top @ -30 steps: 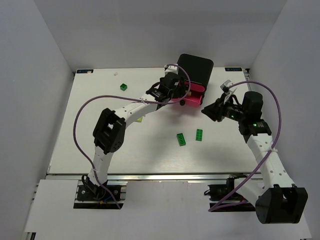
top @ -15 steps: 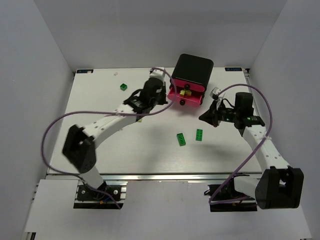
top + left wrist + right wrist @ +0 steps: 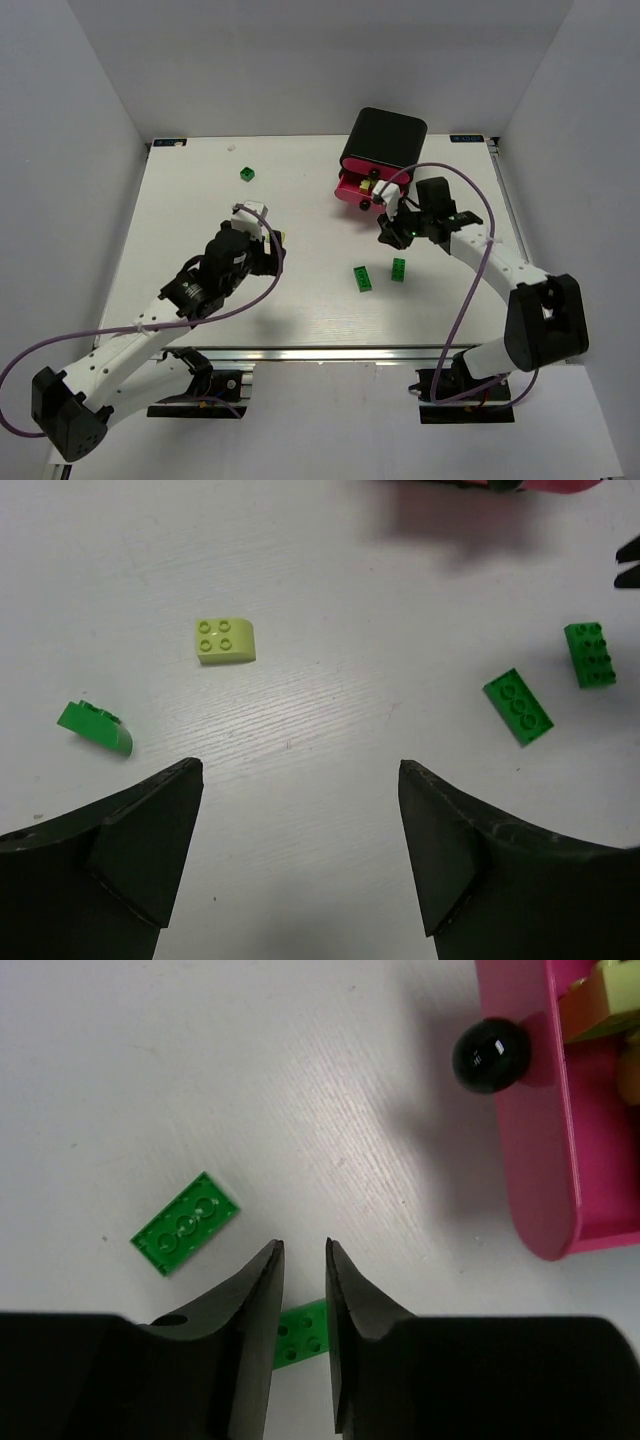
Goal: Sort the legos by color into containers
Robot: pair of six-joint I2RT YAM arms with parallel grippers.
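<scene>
Reach green brick (image 3: 300,1335) just beneath right gripper (image 3: 303,1246), narrowly parted, empty; long axis hidden. Leave left gripper (image 3: 300,768), spread wide, farther off.

The left arm (image 3: 200,285) and right arm (image 3: 492,260) are showing white tubular links between bulky black joint housings (image 3: 545,322); thin purple cables (image 3: 432,166) are trailing along each, with dark wedge-shaped fingers (image 3: 140,850) tapering at the wrists
</scene>
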